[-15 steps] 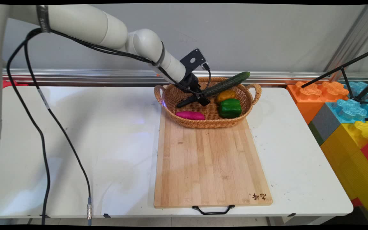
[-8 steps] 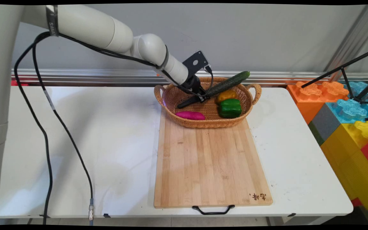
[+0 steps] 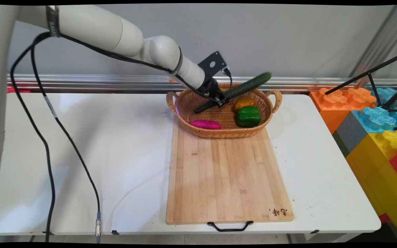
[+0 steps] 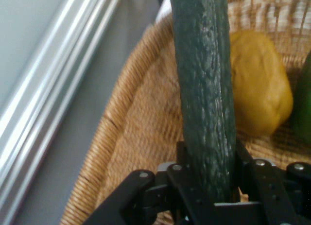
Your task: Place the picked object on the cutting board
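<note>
Cucumber (image 4: 204, 89) tip beyond top edge

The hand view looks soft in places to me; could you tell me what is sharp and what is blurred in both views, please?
Hand view: the cucumber and its rough skin are fairly sharp, while the yellow pepper and basket rim beyond go soft. Main view: mostly sharp, though the cucumber's raised tip is slightly smeared; the cutting board grain reads clearly.
</note>
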Controlling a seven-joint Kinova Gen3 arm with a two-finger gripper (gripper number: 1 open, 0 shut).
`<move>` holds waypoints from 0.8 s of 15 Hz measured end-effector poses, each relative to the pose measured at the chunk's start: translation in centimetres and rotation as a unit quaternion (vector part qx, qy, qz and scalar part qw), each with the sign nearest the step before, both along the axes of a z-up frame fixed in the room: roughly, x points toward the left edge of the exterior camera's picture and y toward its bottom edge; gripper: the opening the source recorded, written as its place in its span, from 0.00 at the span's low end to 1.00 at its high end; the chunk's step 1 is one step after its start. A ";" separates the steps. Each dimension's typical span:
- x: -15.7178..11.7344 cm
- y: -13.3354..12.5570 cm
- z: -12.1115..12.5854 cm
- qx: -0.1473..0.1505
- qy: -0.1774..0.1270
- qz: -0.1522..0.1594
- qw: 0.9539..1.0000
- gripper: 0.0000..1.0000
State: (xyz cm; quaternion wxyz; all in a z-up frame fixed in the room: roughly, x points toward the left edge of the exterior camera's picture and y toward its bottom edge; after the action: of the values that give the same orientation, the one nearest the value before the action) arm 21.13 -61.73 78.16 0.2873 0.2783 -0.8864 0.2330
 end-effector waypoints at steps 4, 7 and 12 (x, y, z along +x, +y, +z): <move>-1.2 1.4 3.4 -0.038 0.013 -0.004 0.999 0.00; -3.0 3.0 6.6 -0.071 0.024 -0.019 0.997 0.00; -6.0 7.1 9.2 -0.060 0.039 -0.075 0.995 0.00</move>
State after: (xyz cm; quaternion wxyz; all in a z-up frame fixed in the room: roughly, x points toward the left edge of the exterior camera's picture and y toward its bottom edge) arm 15.11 -54.61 87.34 0.3543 0.2020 -0.8774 0.2526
